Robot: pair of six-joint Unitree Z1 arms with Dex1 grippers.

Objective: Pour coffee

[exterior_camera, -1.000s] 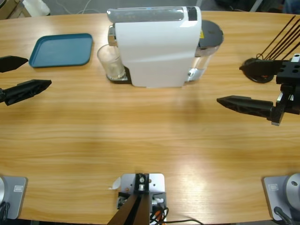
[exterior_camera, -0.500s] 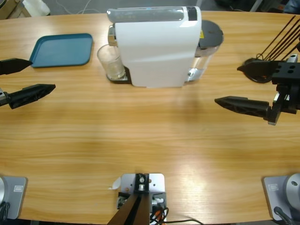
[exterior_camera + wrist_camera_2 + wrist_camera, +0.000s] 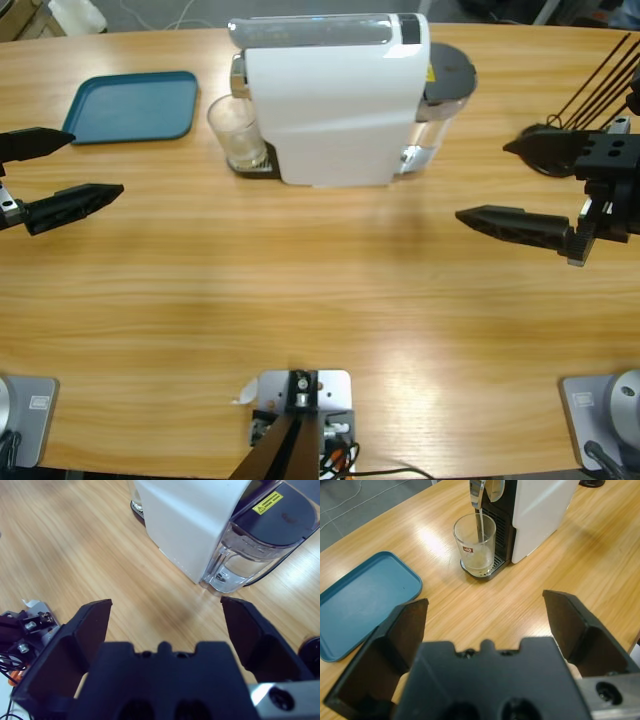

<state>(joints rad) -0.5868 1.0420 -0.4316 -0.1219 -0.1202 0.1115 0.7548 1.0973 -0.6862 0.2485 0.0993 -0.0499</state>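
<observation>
Two end effectors, both spread wide and holding nothing: left end effector (image 3: 62,173) by the table's (image 3: 300,290) left edge near the blue tray (image 3: 132,106), right end effector (image 3: 515,185) opposite. I see bare wood between them. Coffee (image 3: 479,565): thin pale layer in the glass (image 3: 475,545) under the spout of the white coffee machine (image 3: 335,100); only my left wrist view shows it plainly.

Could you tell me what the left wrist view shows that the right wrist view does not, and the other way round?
Only the left wrist view shows the blue tray, the spout's thin stream and the coffee lying shallow in the glass.

Only the right wrist view shows the clear water tank with its yellow label and the rig parts at the table edge.

Both show the white coffee machine on the wooden table, and an open, empty gripper: the left gripper and the right gripper.
</observation>
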